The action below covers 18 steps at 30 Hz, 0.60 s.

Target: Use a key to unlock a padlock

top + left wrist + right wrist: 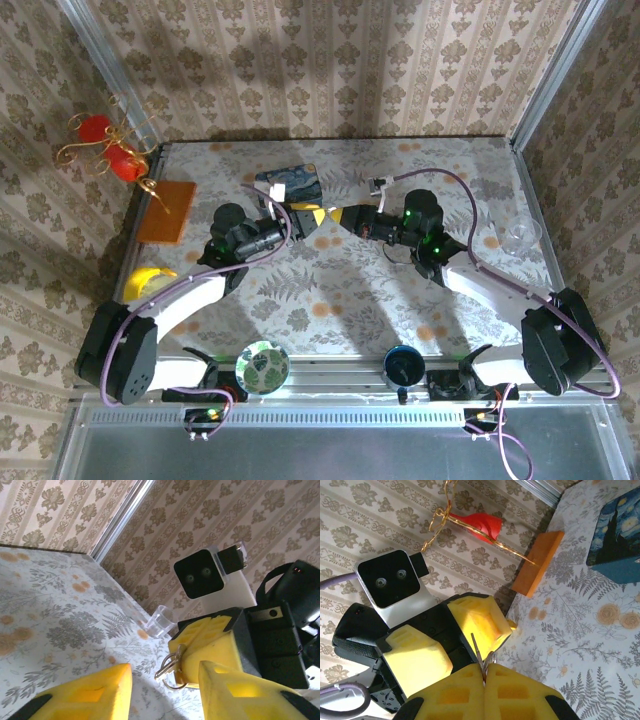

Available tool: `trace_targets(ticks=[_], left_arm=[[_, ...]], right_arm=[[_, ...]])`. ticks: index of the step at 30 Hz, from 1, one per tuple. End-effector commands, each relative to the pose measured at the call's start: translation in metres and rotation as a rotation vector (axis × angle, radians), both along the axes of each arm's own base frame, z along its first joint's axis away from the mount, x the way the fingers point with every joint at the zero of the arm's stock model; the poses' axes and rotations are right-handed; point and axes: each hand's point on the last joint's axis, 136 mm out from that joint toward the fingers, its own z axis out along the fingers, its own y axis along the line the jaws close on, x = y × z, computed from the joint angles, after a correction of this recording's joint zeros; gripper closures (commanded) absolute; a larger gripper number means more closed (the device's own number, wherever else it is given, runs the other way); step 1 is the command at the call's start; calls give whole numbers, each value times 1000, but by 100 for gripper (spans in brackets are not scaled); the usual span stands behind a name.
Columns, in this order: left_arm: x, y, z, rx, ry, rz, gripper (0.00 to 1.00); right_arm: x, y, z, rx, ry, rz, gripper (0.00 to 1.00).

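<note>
Yellow right fingers [455, 695] pinching thin grey key [477, 652], small wire ring [172, 661] dangling

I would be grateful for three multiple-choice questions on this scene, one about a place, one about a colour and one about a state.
1. Where on the table does the clear cup stand?
A) by the right edge
B) at the left edge
C) at the near edge, between the arm bases

2. What colour is the flat block near the left wall?
A) green
B) white
C) orange

3. What state is the right hand in?
A) wide open
B) shut on the key
C) shut on nothing

Answers:
1 A: in the top view the cup sits close to the right wall.
2 C: the block shows orange in both the top view and the right wrist view.
3 B: in the right wrist view its yellow fingers press together and the thin key sticks out between them.
</note>
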Motion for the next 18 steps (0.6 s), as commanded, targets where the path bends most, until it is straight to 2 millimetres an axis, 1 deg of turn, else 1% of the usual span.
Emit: trace_targets(ticks=[1,5,12,16,18], left_arm=[[-3,-2,27,-52,-75,-29,65],[-1,-3,27,-54,-74,-28,68],[2,-6,28,-82,-65,-39,78],[3,-7,27,-90,-59,-46,87],[2,-7,27,-94,-60,-48,94]], right_arm=[[-3,2,10,29,-25,24,100],[-3,3,10,30,-26,29,100],[-6,6,12,36,-30,45,100],[-7,6,13,36,-32,45,100],[-7,6,13,36,-34,46,100]])
